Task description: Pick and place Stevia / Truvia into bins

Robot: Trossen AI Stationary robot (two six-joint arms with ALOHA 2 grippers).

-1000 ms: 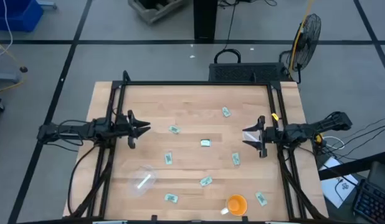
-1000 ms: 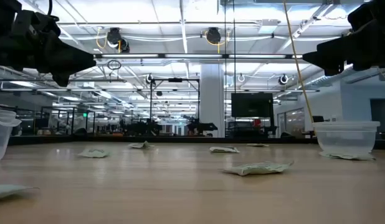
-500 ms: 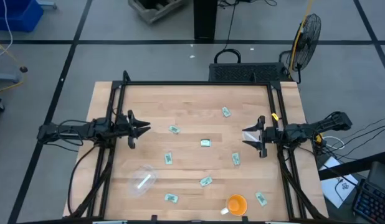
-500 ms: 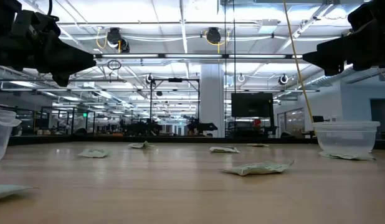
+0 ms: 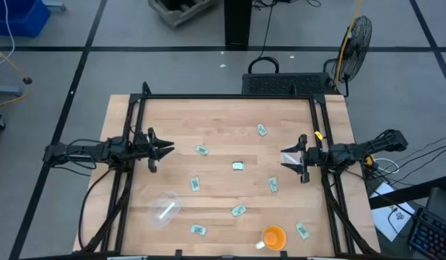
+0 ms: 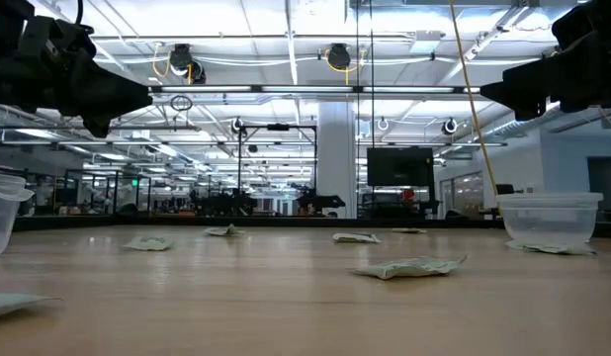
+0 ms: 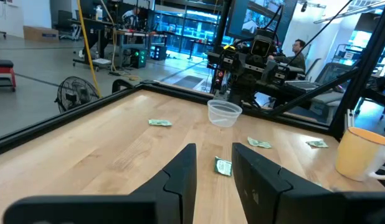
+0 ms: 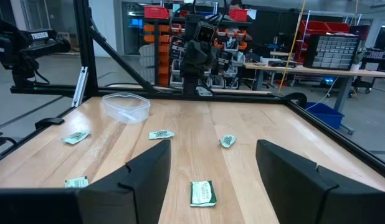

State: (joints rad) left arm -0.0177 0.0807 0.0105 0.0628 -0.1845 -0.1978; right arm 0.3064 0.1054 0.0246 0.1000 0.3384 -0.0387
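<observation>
The high view looks straight down from far above and takes in the whole wooden table, both arms and the grey floor around it. The low view sits at the level of the table top, very near its surface, and faces level across it into the hall behind. The left wrist view looks forward from the left arm, close over the table, toward the right arm on the far side. The right wrist view faces the opposite way, toward the left arm. Both wrist views share the middle of the table, where one folded sachet lies; the high view shows it at the centre.
</observation>
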